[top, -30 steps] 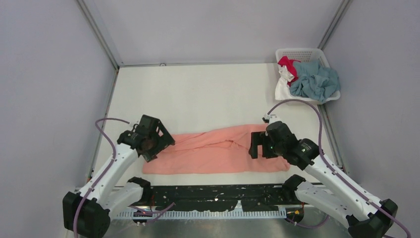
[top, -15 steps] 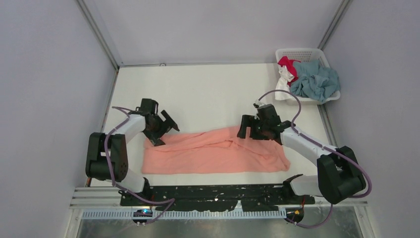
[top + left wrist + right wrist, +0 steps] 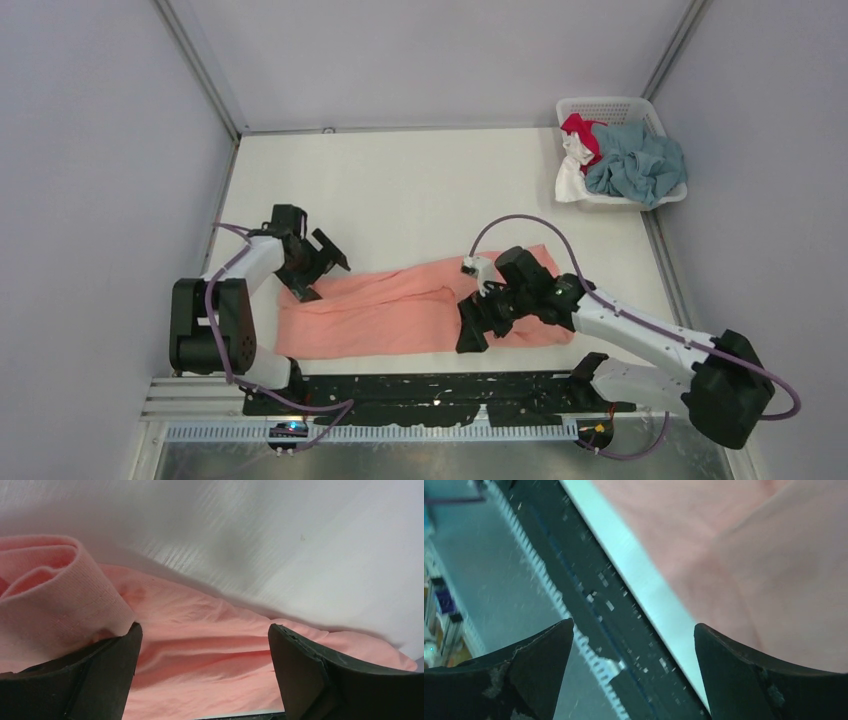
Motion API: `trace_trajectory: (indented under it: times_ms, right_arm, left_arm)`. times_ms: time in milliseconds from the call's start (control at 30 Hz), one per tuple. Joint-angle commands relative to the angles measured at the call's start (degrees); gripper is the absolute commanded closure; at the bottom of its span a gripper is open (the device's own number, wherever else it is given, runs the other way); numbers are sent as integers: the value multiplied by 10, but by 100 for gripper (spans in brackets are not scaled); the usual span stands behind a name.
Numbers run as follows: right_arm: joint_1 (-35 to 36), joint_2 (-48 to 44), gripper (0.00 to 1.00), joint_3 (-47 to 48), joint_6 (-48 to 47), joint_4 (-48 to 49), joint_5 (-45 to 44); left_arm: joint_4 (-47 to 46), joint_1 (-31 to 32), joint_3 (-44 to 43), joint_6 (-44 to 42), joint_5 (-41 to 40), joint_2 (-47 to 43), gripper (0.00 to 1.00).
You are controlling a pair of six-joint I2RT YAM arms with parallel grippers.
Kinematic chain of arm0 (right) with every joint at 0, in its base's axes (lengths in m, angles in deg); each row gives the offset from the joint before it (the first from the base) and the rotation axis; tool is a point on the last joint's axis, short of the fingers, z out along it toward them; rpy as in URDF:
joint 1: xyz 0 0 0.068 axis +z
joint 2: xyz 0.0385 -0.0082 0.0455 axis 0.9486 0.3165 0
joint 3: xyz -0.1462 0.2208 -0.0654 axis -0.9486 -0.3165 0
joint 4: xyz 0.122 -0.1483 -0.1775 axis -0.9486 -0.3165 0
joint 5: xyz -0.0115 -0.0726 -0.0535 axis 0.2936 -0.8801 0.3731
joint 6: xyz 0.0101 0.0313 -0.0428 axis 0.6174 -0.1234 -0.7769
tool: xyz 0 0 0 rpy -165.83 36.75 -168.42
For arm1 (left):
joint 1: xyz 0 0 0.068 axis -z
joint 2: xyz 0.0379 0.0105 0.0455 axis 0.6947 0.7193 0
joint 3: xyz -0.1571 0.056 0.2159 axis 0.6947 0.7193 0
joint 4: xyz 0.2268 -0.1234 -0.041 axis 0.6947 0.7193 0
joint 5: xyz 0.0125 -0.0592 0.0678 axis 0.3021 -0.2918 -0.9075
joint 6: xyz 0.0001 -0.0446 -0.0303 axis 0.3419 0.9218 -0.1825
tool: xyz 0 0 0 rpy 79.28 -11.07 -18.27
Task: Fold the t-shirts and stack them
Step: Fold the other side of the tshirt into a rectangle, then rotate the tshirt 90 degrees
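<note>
Left gripper (image 3: 203, 630) is wide open, empty, at left end of pink t-shirt (image 3: 390, 312); right gripper (image 3: 634, 626) same, over its near edge

Lab robot booth: grey panel walls (image 3: 100, 150), white table (image 3: 420, 190), metal frame (image 3: 197, 65).

No lettering shows anywhere, no label, brand, number or sign to read in any of the three views.
</note>
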Motion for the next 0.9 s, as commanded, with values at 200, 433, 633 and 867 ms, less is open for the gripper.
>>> trace_trajectory:
  times_ms: [200, 433, 633, 867]
  right_arm:
    - [38, -164, 5, -22, 172, -109, -193]
    - [-73, 0, 5, -62, 229, -50, -195]
    - [-167, 98, 5, -45, 233, 21, -241]
    - [-260, 273, 5, 136, 182, 94, -241]
  left_arm:
    - [43, -4, -5, -15, -47, -51, 0]
    - [127, 73, -101, -44, -142, -114, 0]
    - [113, 119, -69, -82, -67, -102, 0]
    - [51, 125, -12, -75, -14, -67, 0]
